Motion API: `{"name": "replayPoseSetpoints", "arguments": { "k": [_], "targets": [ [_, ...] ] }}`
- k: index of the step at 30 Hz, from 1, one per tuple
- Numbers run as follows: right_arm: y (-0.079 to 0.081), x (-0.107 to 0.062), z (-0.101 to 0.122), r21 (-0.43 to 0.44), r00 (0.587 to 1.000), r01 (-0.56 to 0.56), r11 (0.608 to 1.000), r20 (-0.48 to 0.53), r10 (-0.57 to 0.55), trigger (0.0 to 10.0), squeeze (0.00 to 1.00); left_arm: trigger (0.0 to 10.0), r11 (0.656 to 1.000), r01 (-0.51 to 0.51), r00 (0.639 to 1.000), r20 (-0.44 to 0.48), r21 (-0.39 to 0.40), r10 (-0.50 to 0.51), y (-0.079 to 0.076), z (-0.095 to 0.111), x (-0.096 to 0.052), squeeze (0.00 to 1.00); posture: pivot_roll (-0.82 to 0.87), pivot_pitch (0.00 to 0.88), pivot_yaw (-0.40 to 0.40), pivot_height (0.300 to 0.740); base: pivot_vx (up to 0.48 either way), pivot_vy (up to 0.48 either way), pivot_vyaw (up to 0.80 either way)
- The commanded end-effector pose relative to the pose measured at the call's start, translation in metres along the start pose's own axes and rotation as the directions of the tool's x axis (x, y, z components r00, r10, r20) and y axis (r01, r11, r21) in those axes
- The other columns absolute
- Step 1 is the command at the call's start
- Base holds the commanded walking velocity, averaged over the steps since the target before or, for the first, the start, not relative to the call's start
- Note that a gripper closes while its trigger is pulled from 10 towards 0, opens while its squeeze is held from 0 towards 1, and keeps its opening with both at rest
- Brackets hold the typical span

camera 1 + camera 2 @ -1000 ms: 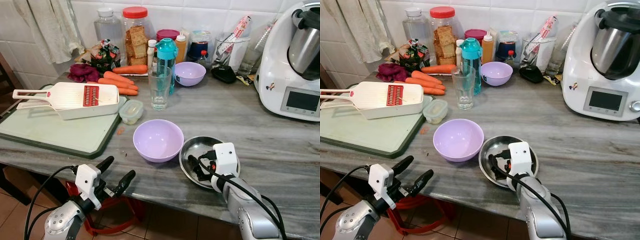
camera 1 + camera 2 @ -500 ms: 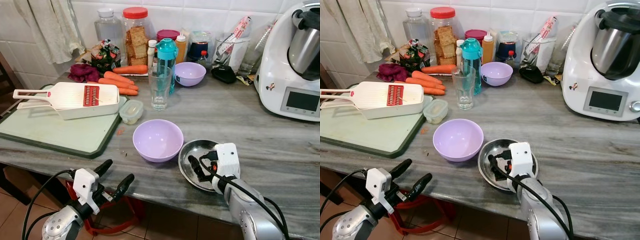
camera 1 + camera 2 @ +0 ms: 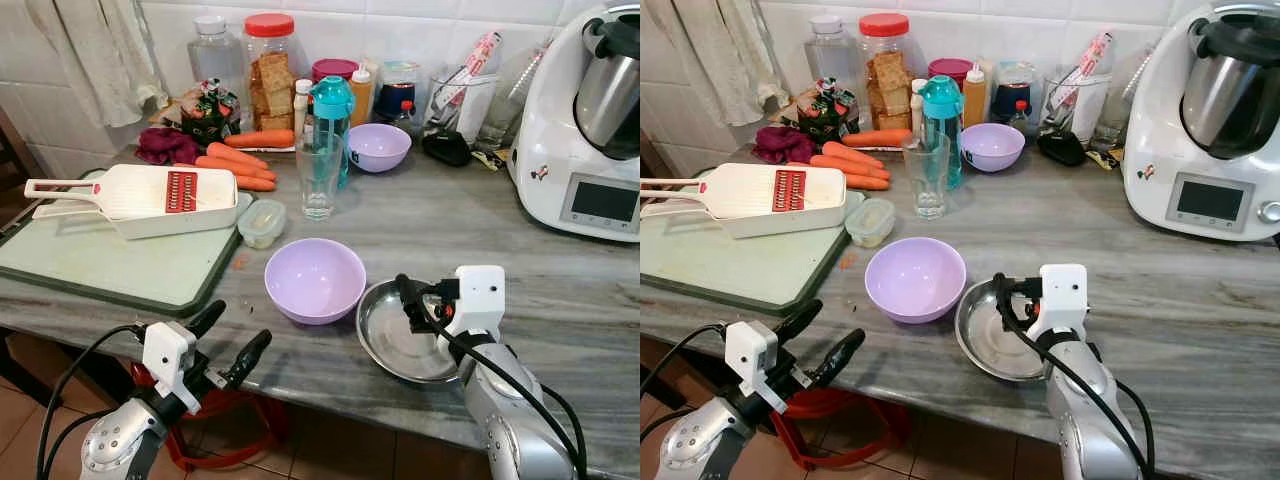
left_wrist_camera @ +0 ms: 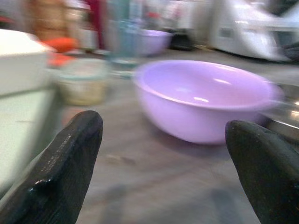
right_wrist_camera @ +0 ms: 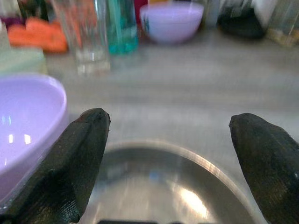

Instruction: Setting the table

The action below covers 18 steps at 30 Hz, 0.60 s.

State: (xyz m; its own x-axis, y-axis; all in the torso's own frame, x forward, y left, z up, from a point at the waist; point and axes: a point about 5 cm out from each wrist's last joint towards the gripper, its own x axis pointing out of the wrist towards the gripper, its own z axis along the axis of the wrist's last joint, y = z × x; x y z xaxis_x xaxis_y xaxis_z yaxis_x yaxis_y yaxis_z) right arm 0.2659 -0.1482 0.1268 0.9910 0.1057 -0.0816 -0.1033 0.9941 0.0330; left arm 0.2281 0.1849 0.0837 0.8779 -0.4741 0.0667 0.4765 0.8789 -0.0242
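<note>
The right claw (image 3: 412, 300) hangs wide open, holding nothing, over the metal dish (image 3: 385, 330) near the counter (image 3: 560, 290) front edge, so a bump could knock the dish off.

The white kitchen machine (image 3: 590, 120) at two o'clock is cut off by the edge. The left wrist view is blurry, so the things behind the purple bowl (image 4: 205, 100) are hard to tell apart.

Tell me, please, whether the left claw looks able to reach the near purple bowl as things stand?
Probably yes. The left claw is open at the counter's front edge, pointing at the near purple bowl, with only bare counter between them.
</note>
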Motion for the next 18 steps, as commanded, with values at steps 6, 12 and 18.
{"name": "replayPoseSetpoints", "arguments": {
  "k": [6, 12, 18],
  "targets": [
    [0.002, -0.001, 0.019, -0.018, 0.991, 0.01, 1.0, 0.132, -0.008, 10.0, 0.0, 10.0, 0.969, -0.238, 0.971, 0.04, 0.064, 0.236, 0.021, 0.023, 0.028, 0.0, 0.0, 0.0, 0.014, 0.74, 0.0, 0.0, 0.0],
    [-0.003, -0.005, 0.019, -0.003, 0.985, 0.045, 0.999, 0.169, -0.044, 10.0, 0.0, 10.0, 0.946, -0.319, 0.947, 0.053, 0.051, 0.316, 0.019, 0.025, 0.035, 0.0, 0.0, 0.0, 0.017, 0.74, 0.0, 0.0, 0.0],
    [-0.01, -0.023, 0.015, -0.035, 0.973, 0.083, 0.996, 0.218, -0.073, 10.0, 0.0, 10.0, 0.938, -0.342, 0.94, 0.016, 0.055, 0.342, 0.012, 0.017, 0.033, 0.0, 0.0, 0.0, 0.017, 0.74, 0.0, 0.0, 0.0]
  ]
}}
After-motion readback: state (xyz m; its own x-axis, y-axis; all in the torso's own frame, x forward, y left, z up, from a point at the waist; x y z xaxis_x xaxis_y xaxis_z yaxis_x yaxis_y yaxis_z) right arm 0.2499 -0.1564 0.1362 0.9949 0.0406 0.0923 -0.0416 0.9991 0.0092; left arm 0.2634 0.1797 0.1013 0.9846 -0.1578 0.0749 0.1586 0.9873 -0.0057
